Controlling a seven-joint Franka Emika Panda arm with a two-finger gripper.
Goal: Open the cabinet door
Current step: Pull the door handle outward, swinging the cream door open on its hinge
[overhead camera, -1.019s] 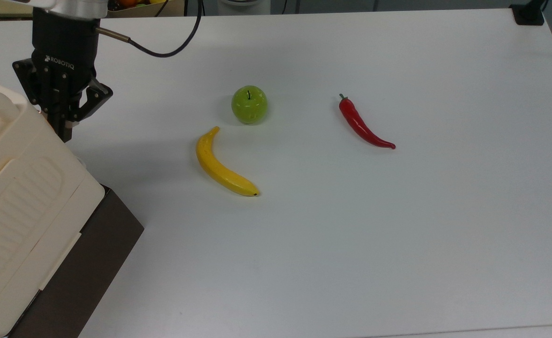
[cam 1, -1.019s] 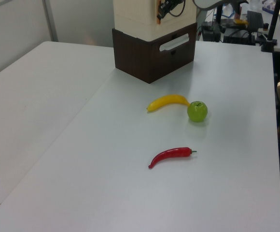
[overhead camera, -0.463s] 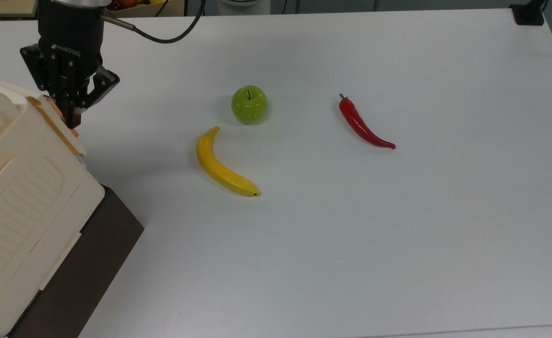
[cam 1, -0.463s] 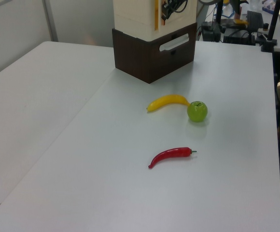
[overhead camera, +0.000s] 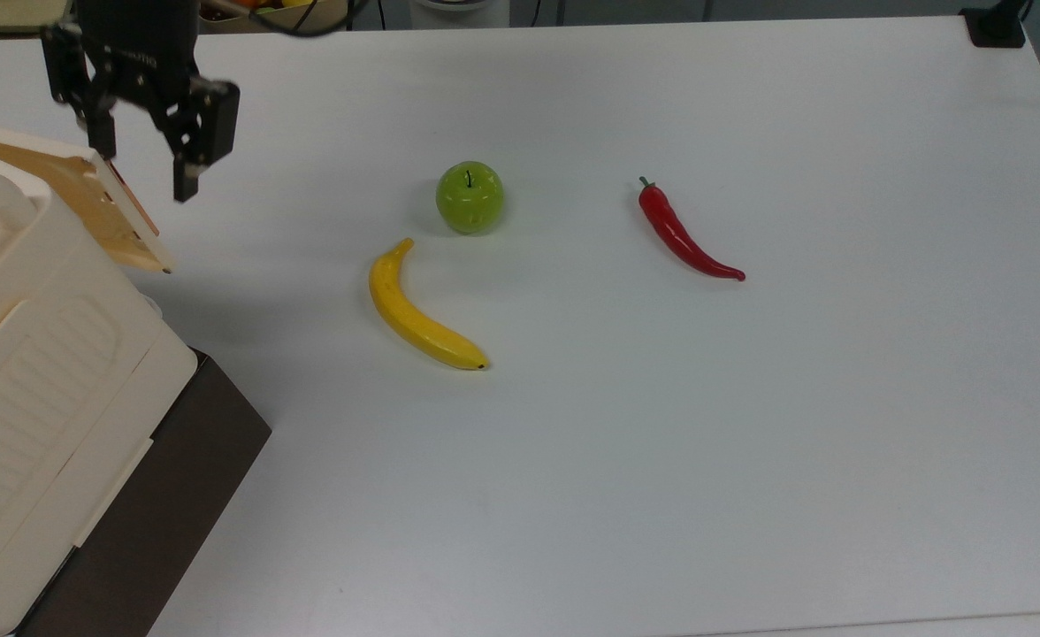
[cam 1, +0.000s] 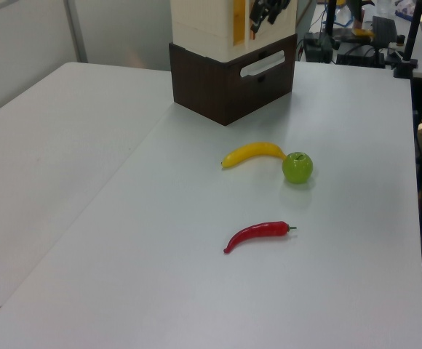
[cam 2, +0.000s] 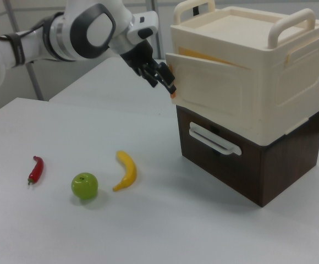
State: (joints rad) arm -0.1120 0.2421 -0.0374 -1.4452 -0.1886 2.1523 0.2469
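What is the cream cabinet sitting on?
The cabinet rests on a dark brown drawer unit with a cream handle, which stands on the white table. The drawer's contents are hidden.

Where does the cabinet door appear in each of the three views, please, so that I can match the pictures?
Top view: the cabinet door sits upper left, swung out from the cabinet, below the gripper.
Left view: a cream panel with a thin orange handle at the top centre.
Right view: upper centre, ajar.
Shared landmark: the green apple.

The cabinet door (cam 2: 221, 93) stands ajar on the cabinet (cam 2: 269, 71), with the gripper (cam 2: 168, 78) at the right view's left edge of it.
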